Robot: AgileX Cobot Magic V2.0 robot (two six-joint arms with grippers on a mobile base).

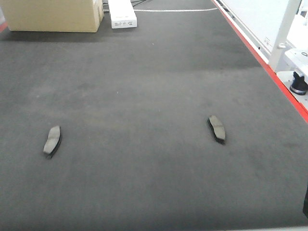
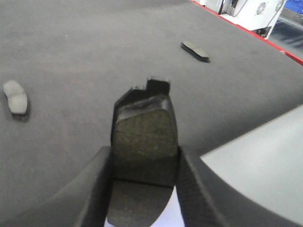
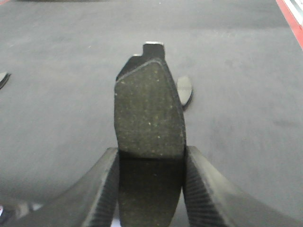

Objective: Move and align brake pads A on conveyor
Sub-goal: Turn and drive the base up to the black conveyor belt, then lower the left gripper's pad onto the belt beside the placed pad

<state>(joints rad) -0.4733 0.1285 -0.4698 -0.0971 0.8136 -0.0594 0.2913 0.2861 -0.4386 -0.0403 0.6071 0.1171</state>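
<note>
Two brake pads lie flat on the dark conveyor [image 1: 144, 86], far apart: one at the left [image 1: 52, 140], one at the right [image 1: 217, 128]. Neither gripper shows in the front view. In the left wrist view my left gripper [image 2: 144, 156] is shut on a third brake pad [image 2: 144, 127], held above the belt, its notched end pointing away. The two lying pads appear there as the left pad [image 2: 15, 97] and the far right pad [image 2: 195, 50]. My right gripper [image 3: 151, 153] is shut on another brake pad [image 3: 149, 109], with a lying pad [image 3: 183, 90] just beyond it.
A cardboard box [image 1: 53, 14] and a white device [image 1: 121, 13] stand at the belt's far end. The red stripe [image 1: 269, 72] runs along the right edge, with a white post [image 1: 284, 33] and a black part [image 1: 299, 84] beyond. A steel tabletop [image 2: 265, 161] borders the belt near the left gripper.
</note>
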